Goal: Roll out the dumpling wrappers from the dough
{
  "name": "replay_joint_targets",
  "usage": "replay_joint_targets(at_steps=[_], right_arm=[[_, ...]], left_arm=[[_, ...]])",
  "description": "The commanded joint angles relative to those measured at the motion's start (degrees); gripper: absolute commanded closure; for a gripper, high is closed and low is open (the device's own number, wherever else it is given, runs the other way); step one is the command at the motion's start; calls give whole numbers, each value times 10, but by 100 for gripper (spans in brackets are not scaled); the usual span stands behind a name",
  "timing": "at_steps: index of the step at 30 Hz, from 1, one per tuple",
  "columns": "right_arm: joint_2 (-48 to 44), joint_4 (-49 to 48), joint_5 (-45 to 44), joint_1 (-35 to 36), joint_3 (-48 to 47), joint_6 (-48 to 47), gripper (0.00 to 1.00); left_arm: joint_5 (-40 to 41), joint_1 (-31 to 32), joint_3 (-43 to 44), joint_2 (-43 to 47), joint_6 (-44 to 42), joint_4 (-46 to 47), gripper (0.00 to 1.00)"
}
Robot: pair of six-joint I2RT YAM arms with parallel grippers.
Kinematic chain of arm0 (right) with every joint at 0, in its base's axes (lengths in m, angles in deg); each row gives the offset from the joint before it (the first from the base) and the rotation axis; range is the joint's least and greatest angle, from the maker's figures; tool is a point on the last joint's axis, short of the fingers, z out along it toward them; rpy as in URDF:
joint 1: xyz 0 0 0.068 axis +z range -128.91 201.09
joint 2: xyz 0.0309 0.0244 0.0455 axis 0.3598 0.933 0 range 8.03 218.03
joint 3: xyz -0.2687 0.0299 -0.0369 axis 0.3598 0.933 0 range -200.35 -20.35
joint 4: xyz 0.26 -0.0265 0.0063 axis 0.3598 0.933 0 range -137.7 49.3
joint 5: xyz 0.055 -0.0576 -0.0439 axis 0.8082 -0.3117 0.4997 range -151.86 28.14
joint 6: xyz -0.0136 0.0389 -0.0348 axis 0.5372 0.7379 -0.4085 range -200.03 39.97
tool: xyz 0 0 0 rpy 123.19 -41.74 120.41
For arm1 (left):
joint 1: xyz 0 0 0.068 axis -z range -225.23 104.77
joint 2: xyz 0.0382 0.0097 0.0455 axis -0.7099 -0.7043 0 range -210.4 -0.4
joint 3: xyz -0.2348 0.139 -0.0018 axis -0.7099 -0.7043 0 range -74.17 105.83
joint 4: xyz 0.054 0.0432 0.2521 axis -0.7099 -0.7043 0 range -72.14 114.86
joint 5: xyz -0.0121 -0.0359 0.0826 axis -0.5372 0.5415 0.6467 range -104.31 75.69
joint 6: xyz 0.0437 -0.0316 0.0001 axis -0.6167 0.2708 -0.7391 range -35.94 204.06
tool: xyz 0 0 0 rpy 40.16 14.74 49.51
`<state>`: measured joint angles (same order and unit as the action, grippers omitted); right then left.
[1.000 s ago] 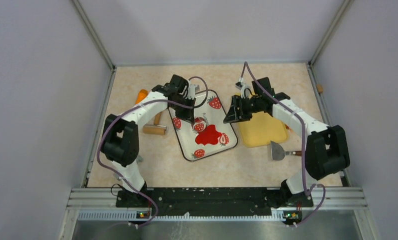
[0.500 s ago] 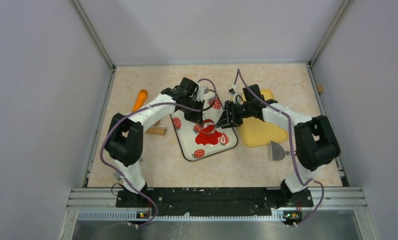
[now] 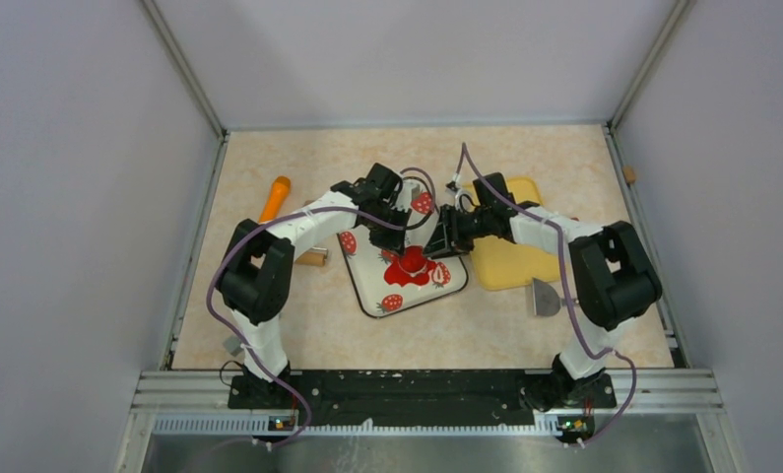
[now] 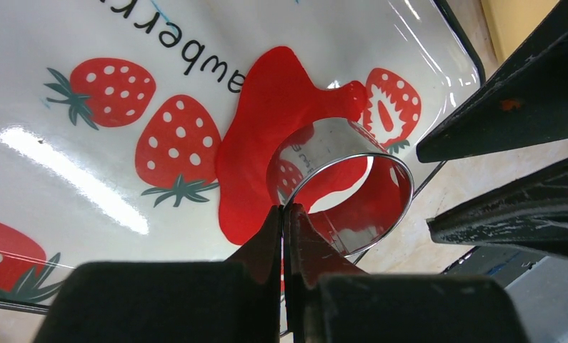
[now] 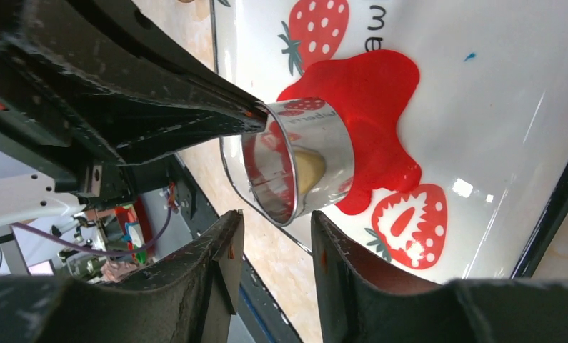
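Note:
The dough [image 3: 407, 266] is a flattened, irregular red blob on the strawberry-printed tray [image 3: 367, 288]. My left gripper [image 4: 284, 209] is shut on the wall of a shiny metal ring cutter [image 4: 324, 139], which stands tilted over the dough [image 4: 266, 93]. In the top view the left gripper [image 3: 399, 241] and right gripper [image 3: 444, 241] meet above the tray's middle. My right gripper [image 5: 275, 218] is open, with the ring cutter [image 5: 324, 153] just beyond its fingertips and nothing between them. The dough [image 5: 374, 78] lies under the ring. Dumpling wrappers are out of view.
A yellow board [image 3: 510, 264] lies right of the tray under the right arm. A metal scraper [image 3: 545, 296] lies nearer, by the board. A wooden rolling pin [image 3: 308, 258] and an orange-handled tool [image 3: 275, 197] lie left of the tray. Walls close in three sides.
Both arms have swung inward over the tray. The left gripper brought the ring cutter onto the dough. The right gripper left the yellow board, came beside the ring, and narrowed slightly.

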<state>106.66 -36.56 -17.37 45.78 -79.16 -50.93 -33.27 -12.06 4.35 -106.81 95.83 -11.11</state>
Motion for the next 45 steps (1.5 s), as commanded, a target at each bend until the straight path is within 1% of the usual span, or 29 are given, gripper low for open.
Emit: replay_joint_targets(at_steps=[1, 3, 7, 22, 29, 38, 45], right_arm=[[8, -3, -14, 10, -5, -15, 61], [12, -1, -16, 11, -4, -16, 64], [19, -5, -14, 11, -6, -16, 65], [42, -6, -13, 12, -12, -19, 66], [51, -8, -13, 12, -15, -18, 67], [64, -10, -9, 12, -22, -19, 67], [71, -21, 19, 13, -27, -16, 68]], left_arm=[[12, 0, -3, 7, -10, 16, 100], [17, 0, -5, 6, -10, 16, 100], [18, 0, -3, -1, -18, 14, 100], [10, 0, -7, -17, -12, 10, 100], [17, 0, 2, -32, -13, 5, 100], [30, -1, -3, -29, -15, 11, 100], [25, -1, -7, -27, -14, 12, 100]])
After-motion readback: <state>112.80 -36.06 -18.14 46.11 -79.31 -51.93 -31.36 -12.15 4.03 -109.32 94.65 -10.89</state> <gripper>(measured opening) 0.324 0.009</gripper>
